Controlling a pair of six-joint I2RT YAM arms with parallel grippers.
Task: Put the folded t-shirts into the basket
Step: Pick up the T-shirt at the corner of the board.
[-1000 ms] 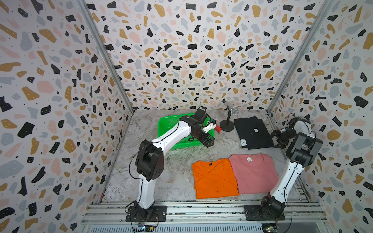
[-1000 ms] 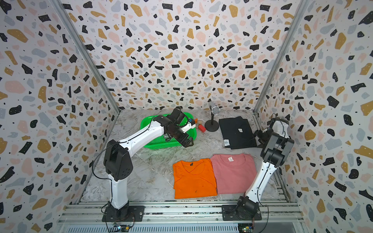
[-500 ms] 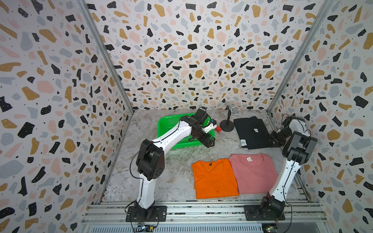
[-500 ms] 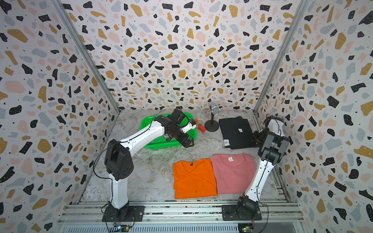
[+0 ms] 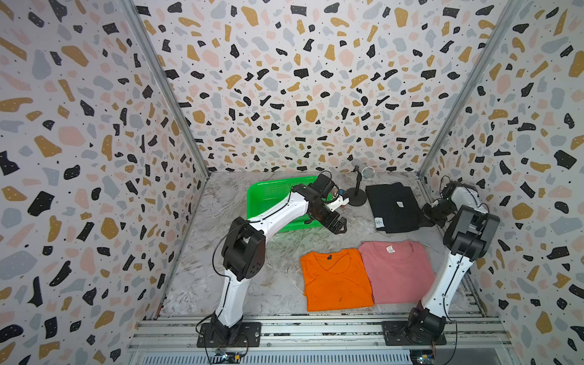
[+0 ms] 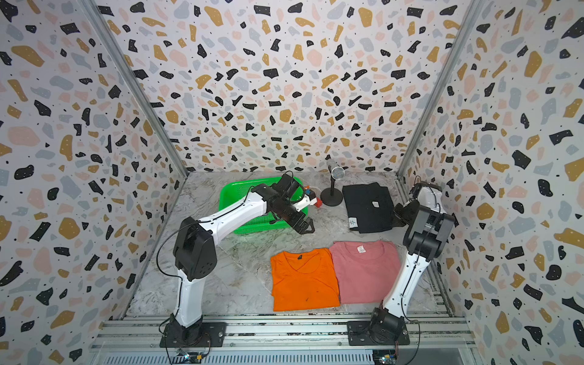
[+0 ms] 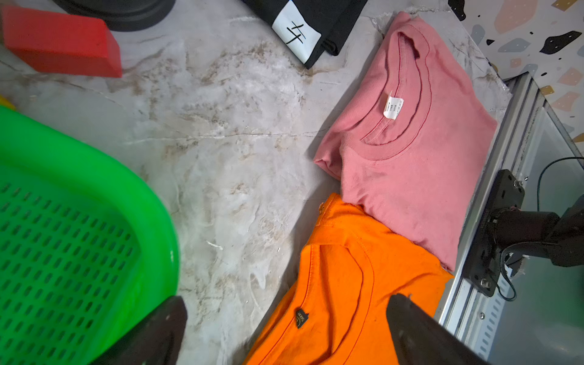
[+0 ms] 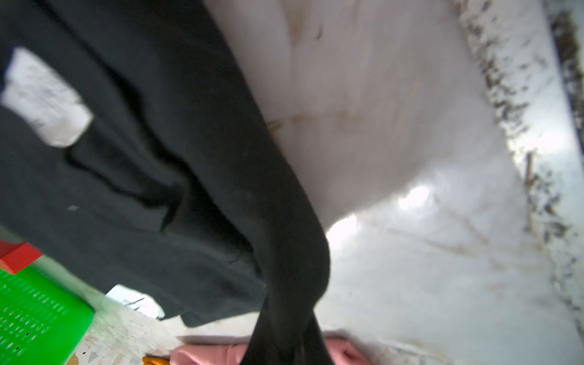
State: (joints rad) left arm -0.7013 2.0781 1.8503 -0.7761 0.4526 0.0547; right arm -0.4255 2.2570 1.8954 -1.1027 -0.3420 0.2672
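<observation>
Your right pincer [image 5: 427,216] clamps the folded black cloth t-shirt [image 5: 392,205]; your left pincer [image 5: 337,225] gapes empty beside the green mesh basket [image 5: 268,192].

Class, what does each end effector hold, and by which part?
Right end effector: the black folded cloth t-shirt, pinched at its side edge. Left end effector: nothing.

Black shirt [image 5: 392,207], orange shirt [image 5: 335,281], pink shirt [image 5: 398,274], basket [image 5: 271,192]

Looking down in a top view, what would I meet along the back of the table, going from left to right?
Green basket → microphone stand → black t-shirt → right end effector, shut on that shirt's edge. The left arm overlaps the basket, so it is left out.
</observation>
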